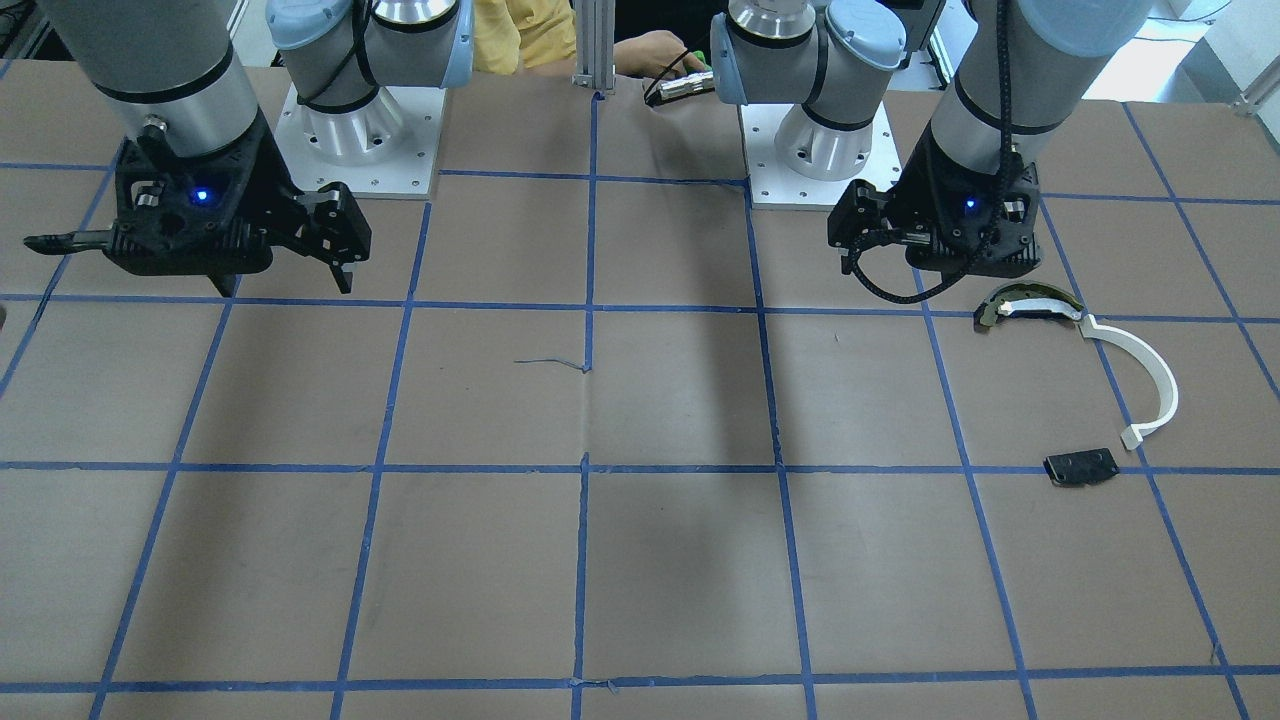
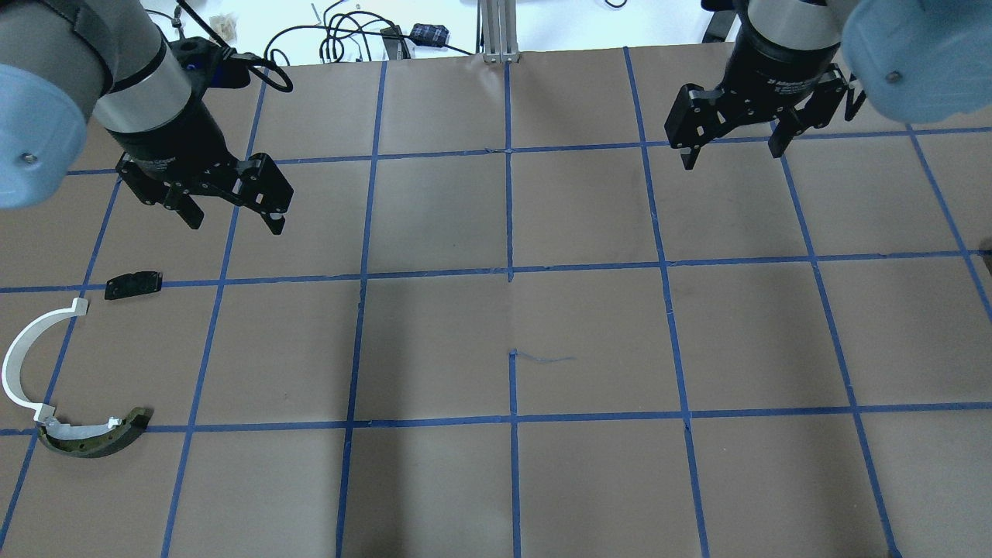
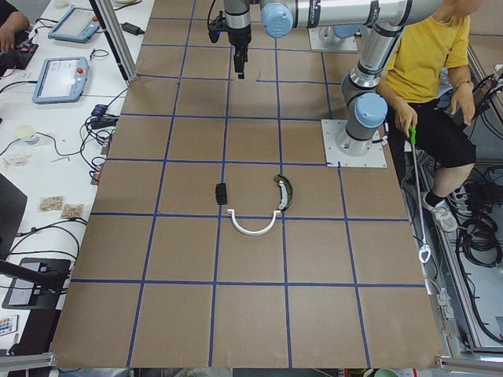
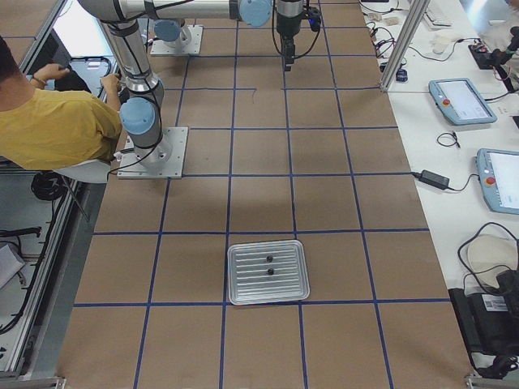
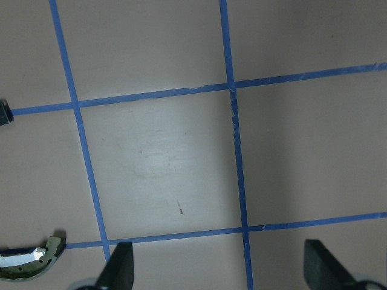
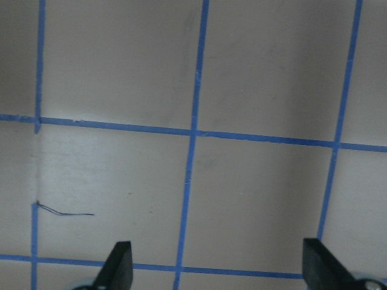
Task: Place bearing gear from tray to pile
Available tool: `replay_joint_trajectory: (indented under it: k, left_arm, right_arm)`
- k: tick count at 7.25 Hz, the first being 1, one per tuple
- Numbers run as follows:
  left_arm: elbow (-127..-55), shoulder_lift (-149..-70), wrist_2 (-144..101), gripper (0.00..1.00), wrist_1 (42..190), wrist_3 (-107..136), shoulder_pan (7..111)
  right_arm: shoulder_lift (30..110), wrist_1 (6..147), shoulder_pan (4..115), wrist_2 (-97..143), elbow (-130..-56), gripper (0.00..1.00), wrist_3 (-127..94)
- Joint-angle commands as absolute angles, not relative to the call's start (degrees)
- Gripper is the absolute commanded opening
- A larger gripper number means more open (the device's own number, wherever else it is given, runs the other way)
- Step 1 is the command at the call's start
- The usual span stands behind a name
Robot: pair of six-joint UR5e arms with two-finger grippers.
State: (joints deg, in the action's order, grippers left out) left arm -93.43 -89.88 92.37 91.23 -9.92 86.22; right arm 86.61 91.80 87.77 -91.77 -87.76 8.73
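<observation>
In the overhead view you see the left claw [image 2: 235, 223] and right claw [image 2: 731, 155], both spread wide and empty above the taped table [image 2: 589, 333]. The pile [image 2: 48, 422] lies on the robot's left: a white strip [image 2: 17, 360] touching a dark curved piece [image 2: 93, 440], with a black plate [image 2: 133, 284] near. In the front view the curved piece sits just beside the left claw. From the right end, a tray [image 4: 243, 296] holds two small dark parts [image 4: 268, 258], too small to tell which is the bearing gear. In both wrist views the fingers [image 5: 118, 266] stand apart over the table.
</observation>
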Motion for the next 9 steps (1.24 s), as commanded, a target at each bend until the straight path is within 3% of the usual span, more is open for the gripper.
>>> replay_joint_trajectory:
  k: [1, 5, 9]
  left_arm:
    - [-93.4, -89.9, 92.4, 1.0, 91.2, -9.9, 86.2]
    - [-93.4, -90.4, 92.3, 1.0, 90.4, -9.8, 86.5]
    - [-93.3, -90.2, 92.4, 1.0, 90.1, -9.9, 86.3]
  right_arm:
    - [86.3, 92.5, 71.2, -91.0, -90.5, 1.0, 32.4]
    - [75.5, 114.1, 45.0, -91.7, -99.5, 1.0, 77.1]
    - [63.9, 125.9, 36.7, -91.9, -99.1, 1.0, 104.4]
